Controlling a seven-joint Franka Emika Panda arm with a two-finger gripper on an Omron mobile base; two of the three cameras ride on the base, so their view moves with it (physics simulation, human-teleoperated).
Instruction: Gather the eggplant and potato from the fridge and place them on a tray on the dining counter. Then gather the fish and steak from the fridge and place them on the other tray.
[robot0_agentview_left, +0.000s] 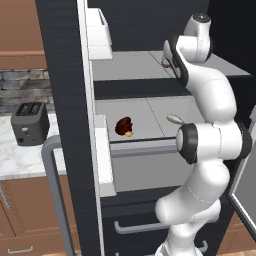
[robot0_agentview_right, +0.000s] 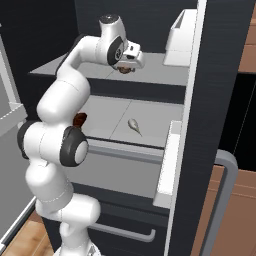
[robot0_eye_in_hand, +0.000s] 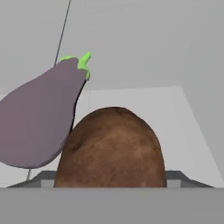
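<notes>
The fridge (robot0_agentview_left: 65, 100) stands open and my arm reaches onto its upper shelf (robot0_agentview_right: 160, 75). A brown potato (robot0_eye_in_hand: 111, 148) sits right in front of the hand, very close. Against its left side leans a purple eggplant (robot0_eye_in_hand: 41, 118) with a green cap. From the right base view my gripper (robot0_agentview_right: 127, 66) is down over the potato (robot0_agentview_right: 125, 70); the fingers are hidden, so I cannot tell whether they touch it. On the shelf below lie a dark red-brown steak (robot0_agentview_left: 124, 126) at the left and a small silvery fish (robot0_agentview_left: 175, 119) to its right.
White door bins (robot0_agentview_left: 102, 155) hang on the open left door, and another bin (robot0_agentview_right: 180, 37) hangs on the right door. A dark toaster (robot0_agentview_left: 30, 122) stands on the marble wall counter to the left. Drawers with silver bar handles (robot0_agentview_right: 122, 232) lie under the shelves.
</notes>
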